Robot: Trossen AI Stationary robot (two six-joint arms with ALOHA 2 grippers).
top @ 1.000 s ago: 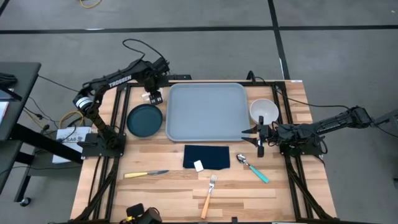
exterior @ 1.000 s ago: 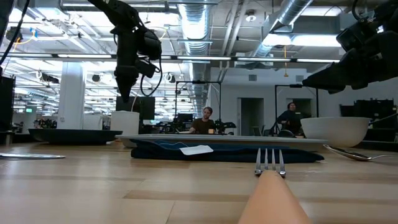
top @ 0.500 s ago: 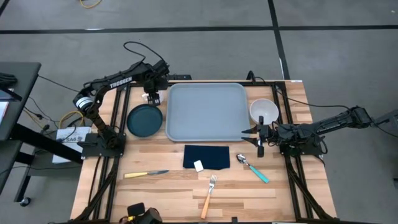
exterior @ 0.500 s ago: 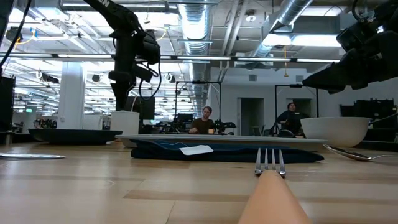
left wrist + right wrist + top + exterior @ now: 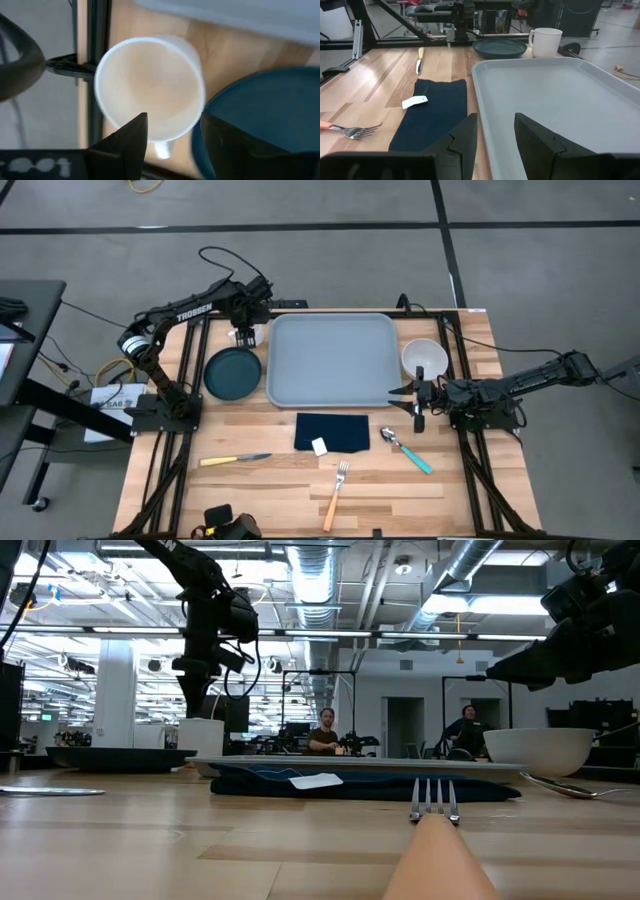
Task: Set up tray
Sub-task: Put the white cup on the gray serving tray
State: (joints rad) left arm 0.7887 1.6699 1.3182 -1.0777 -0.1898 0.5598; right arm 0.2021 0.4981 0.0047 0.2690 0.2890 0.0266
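I see the tray [image 5: 333, 360] lying flat mid-table, with nothing on it, between my two grippers. My right gripper [image 5: 405, 402] sits at its near right corner, fingers spread apart, with the rim just ahead of them and the white bowl [image 5: 424, 359] beside the arm. My left gripper [image 5: 243, 332] hangs above the white mug [image 5: 150, 95] off the tray's far left corner, fingers parted and touching nothing. The dark plate [image 5: 232, 373] lies just beside the mug. The navy napkin [image 5: 332, 432], spoon [image 5: 408, 450], fork [image 5: 335, 493] and knife [image 5: 234, 461] lie nearer me than the tray.
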